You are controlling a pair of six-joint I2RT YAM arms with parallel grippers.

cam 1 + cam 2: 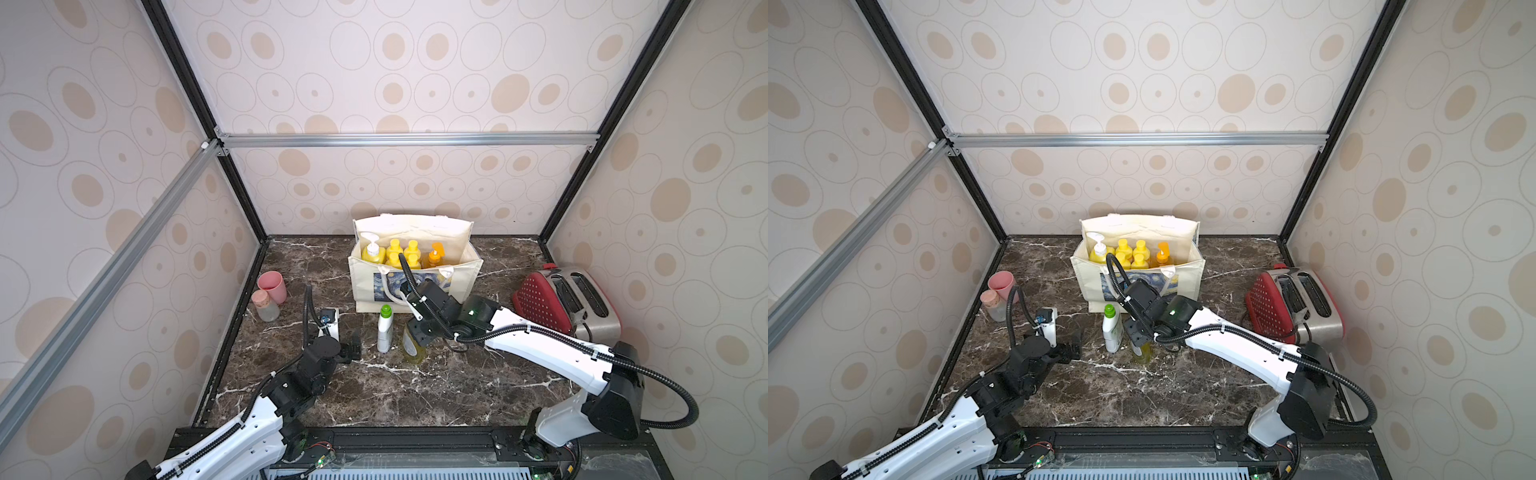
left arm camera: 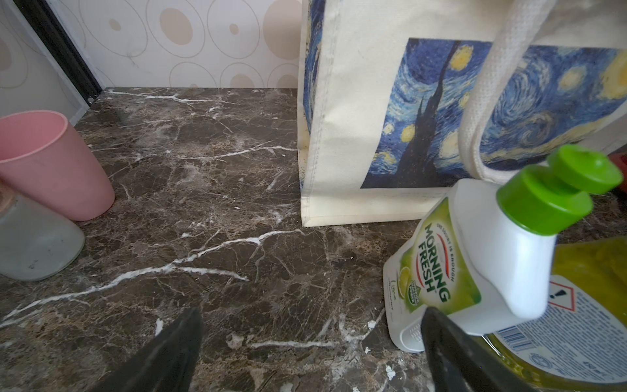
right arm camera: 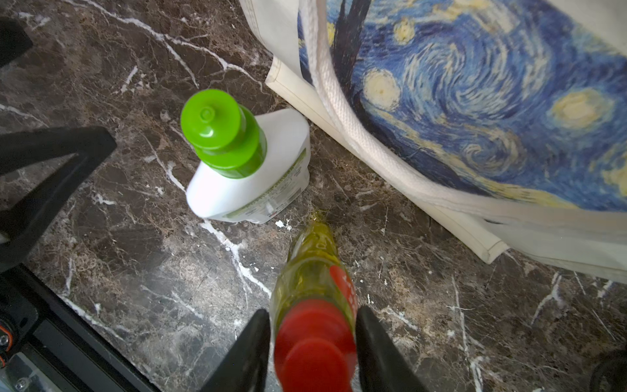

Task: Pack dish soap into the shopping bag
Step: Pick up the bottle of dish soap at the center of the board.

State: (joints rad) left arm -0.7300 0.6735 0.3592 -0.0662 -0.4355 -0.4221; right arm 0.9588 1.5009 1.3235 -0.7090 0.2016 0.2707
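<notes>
The greenish red-capped bottle [image 3: 312,271] stands on the marble counter [image 1: 374,395] at the shopping bag's [image 1: 365,282] 6 o'clock, with the white green-capped bottle [image 3: 251,176] just beside it at 9 o'clock. Its smooth, clear, flattish plastic full of liquid looks fairly heavy and slippery, so the narrow shoulder under the hard cap seems the surest hold. The right gripper [image 3: 312,319] brackets that spot, jaws close against both sides, though I cannot tell whether they press. The left gripper [image 2: 312,339] hangs empty, jaws wide apart.
</notes>
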